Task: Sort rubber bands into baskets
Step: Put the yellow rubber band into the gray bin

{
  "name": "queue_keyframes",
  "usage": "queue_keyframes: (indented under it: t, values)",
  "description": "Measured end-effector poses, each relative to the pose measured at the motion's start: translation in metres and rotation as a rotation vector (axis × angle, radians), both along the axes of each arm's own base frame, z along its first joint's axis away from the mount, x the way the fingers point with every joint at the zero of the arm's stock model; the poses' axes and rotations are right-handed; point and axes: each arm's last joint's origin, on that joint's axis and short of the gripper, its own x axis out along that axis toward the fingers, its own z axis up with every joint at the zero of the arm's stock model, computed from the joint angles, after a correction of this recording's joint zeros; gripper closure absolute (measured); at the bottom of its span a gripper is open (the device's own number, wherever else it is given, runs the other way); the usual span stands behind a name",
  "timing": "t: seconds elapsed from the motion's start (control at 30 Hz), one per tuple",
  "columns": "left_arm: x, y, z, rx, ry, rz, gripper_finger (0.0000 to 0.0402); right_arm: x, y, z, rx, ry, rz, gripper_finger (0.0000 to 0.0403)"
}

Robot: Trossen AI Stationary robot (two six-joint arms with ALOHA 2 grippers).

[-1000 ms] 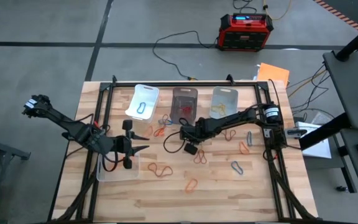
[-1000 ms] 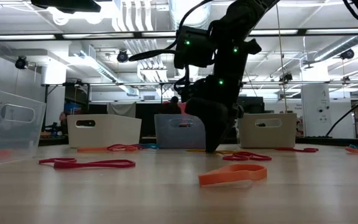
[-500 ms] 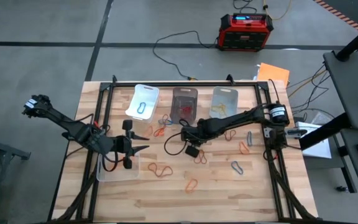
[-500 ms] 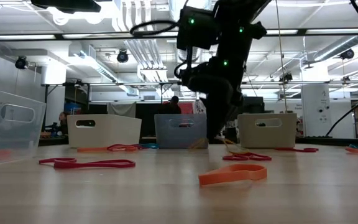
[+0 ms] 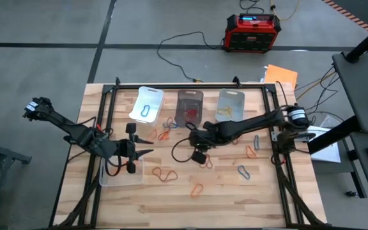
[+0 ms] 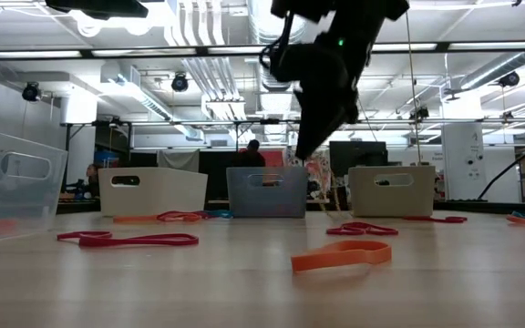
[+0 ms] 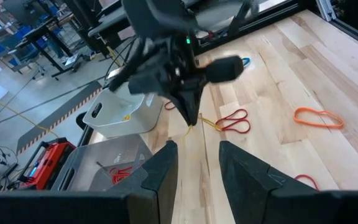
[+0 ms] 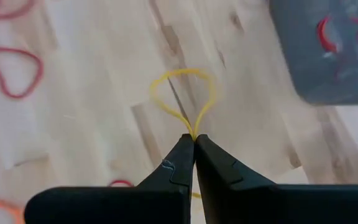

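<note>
Hanging above the middle of the table, the right gripper (image 8: 194, 138) has its fingers pressed together on a yellow band (image 8: 183, 99), pinching it near its middle so a part droops on each side of the fingertips over the wood. From the high camera that gripper (image 5: 195, 135) sits just in front of the dark basket (image 5: 190, 106), which already has red bands in it; the white basket (image 5: 147, 102) stands to one side of it with a blue band inside, and a clear basket (image 5: 231, 102) on the other side holds yellowish ones. At table height the yellow band (image 6: 322, 180) dangles well off the surface, in front of the row of baskets. The left gripper (image 5: 147, 153) waits over the near left part of the table, beside another clear basket (image 5: 121, 174), its fingers (image 7: 159, 174) parted with nothing between them. Loose bands lie scattered on the wood: a red one (image 5: 165, 174) and an orange one (image 5: 197, 190) toward the front, another orange (image 5: 251, 152) near the right edge, and a few red and blue ones close to the dark basket.
</note>
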Motion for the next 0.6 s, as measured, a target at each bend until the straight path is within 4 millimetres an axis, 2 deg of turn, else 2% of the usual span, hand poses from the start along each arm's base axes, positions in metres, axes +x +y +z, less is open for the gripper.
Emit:
queue_keyframes:
  t: [0.33,0.6]
  values:
    - [0.0,0.0,0.0,-0.002,-0.003,0.0,0.0298,-0.018,0.0,0.046,-0.074,-0.128,-0.004,0.0394]
    - [0.0,0.0,0.0,-0.003,-0.005,0.0,0.0298,-0.043,-0.01,0.068,-0.216,-0.091,-0.063,0.0394]
